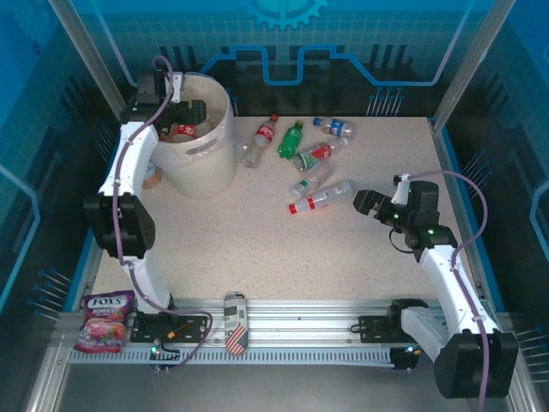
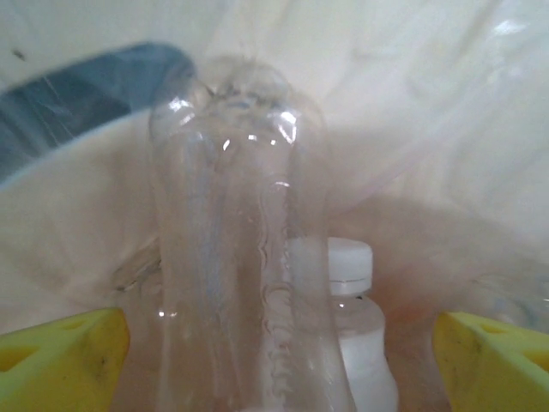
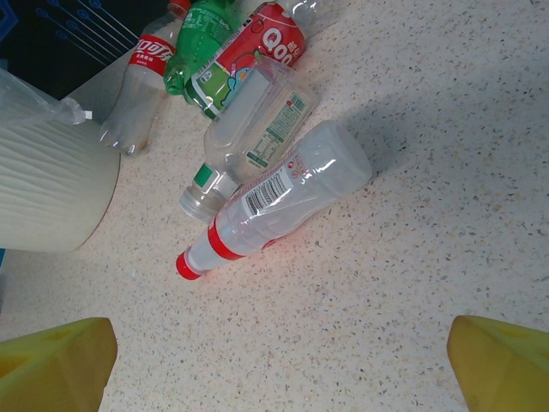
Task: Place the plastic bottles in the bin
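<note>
In the upper left of the top view, the left gripper [image 1: 194, 112] is hanging over the bin [image 1: 210, 167]. Its yellow fingers [image 2: 64, 360] are standing wide apart in the lower corners of the wrist view. A clear bottle [image 2: 240, 257] is rising between them, touching neither. A white-capped bottle [image 2: 352, 283] is lying behind it. At right centre, the right gripper [image 1: 367, 204] is hovering spread over the table [image 1: 283, 249], gripping nothing. 6 bottles [image 1: 322, 197] are lying at upper centre, right of the bin.
</note>
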Available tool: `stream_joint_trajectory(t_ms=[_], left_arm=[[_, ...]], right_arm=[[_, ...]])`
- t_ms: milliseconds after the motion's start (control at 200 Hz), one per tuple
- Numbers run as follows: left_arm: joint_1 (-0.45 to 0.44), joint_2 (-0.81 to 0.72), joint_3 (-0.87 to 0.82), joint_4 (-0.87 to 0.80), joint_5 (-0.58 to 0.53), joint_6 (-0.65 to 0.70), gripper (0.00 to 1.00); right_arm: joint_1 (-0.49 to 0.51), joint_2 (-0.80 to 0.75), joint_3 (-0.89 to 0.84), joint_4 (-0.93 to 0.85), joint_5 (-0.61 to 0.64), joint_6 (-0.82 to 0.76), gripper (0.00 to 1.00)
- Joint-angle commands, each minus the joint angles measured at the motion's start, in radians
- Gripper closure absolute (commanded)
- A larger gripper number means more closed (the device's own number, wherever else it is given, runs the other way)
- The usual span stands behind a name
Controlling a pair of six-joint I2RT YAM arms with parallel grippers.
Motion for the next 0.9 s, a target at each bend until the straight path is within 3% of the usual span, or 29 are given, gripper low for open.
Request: stream_joint_trajectory(t_ms=[0,230,365,620,745,896], left_arm=[[0.005,-0.106,0.045,-0.027,0.001,0.040,0.05],[-0.036,-0.232,0.037,-0.078,-0.027,0.065,0.04],[-0.093,-0.323,-0.029,-0.085,-0.046,0.051,0.04],[-0.277,-0.499,-0.224,-0.069,-0.067,-0.008,0.04],[-0.369,-0.585,-0.391,0.002,0.003,-0.092,0.05],[-0.445,-0.611,-0.569,0.068,0.177,-0.204,0.05]], right_arm=[[0.008,-0.003,0.005,0.010,0.012,0.015,0.00],[0.035,0.036,0.009,0.035,0.054,0.039,0.00],[0.082,0.096,0.035,0.052,0.099,0.039,0.06],[0.137,0.251,0.096,0.092,0.202,0.046,0.16],[0.147,0.330,0.095,0.179,0.234,0.098,0.23],[0.178,0.444,0.148,0.200,0.268,0.142,0.23]])
